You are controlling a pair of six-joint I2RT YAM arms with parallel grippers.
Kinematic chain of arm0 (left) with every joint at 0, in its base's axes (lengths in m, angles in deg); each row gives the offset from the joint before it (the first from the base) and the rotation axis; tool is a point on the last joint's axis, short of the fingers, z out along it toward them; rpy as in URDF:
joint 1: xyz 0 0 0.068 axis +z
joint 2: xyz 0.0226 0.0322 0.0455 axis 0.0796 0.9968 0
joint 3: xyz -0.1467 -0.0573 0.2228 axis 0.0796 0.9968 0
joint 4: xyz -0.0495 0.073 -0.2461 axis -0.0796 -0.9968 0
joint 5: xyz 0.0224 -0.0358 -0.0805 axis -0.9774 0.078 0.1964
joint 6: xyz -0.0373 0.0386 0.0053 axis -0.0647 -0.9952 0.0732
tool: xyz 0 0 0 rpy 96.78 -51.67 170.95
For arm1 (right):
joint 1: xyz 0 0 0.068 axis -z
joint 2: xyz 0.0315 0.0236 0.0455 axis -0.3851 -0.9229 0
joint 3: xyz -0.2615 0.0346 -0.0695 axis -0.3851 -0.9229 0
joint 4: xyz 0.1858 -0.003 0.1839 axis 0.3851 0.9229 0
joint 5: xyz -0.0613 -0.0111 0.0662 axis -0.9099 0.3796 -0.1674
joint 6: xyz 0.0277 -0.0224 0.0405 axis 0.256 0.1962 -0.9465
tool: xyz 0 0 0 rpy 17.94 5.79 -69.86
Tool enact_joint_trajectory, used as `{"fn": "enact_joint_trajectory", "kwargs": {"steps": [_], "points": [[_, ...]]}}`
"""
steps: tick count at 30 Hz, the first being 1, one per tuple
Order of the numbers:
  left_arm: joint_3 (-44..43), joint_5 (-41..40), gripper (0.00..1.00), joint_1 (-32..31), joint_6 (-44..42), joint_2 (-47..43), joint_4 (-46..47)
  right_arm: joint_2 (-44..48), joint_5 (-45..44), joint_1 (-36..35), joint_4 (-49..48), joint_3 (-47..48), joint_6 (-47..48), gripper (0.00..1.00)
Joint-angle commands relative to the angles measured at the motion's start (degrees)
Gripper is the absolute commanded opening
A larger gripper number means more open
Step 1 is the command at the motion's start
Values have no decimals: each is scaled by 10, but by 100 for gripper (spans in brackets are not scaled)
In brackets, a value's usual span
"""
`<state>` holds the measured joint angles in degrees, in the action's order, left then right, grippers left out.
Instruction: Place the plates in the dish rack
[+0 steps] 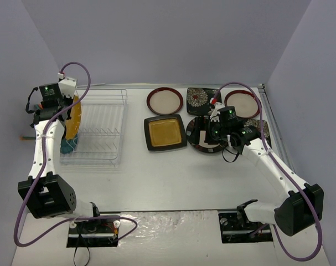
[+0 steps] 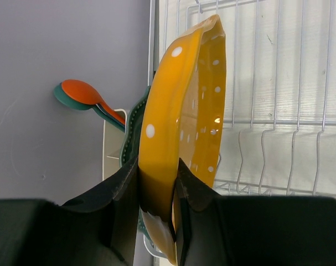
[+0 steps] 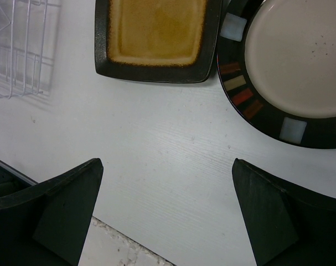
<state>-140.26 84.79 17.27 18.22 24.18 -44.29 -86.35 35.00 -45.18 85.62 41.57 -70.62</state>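
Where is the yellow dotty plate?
The yellow dotted plate stands on edge in the left gripper, at the dish rack's left end, beside a teal plate.

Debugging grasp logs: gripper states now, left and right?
Left gripper: shut on the yellow dotted plate.
Right gripper: open, holding nothing.

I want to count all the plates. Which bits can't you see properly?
Top external: the right arm covers much of the dark-rimmed round plate.
Left wrist: the yellow dotted plate hides most of the teal plate; the left pincer covers the yellow one's lower edge.
Right wrist: the picture edge cuts off that round plate.
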Motion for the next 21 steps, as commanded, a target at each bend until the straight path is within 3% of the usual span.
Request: {"fn": "enact_joint_trajectory", "kwargs": {"steps": [1,10,21], "points": [[-16,-19,0,8,-9,-46,96,0,15,5,-31,-1,7,100],[-47,-39,0,8,-26,-61,83,2,24,5,-34,-2,8,100],[-4,-47,0,8,-28,-52,88,5,28,5,-36,-7,10,100]]}}
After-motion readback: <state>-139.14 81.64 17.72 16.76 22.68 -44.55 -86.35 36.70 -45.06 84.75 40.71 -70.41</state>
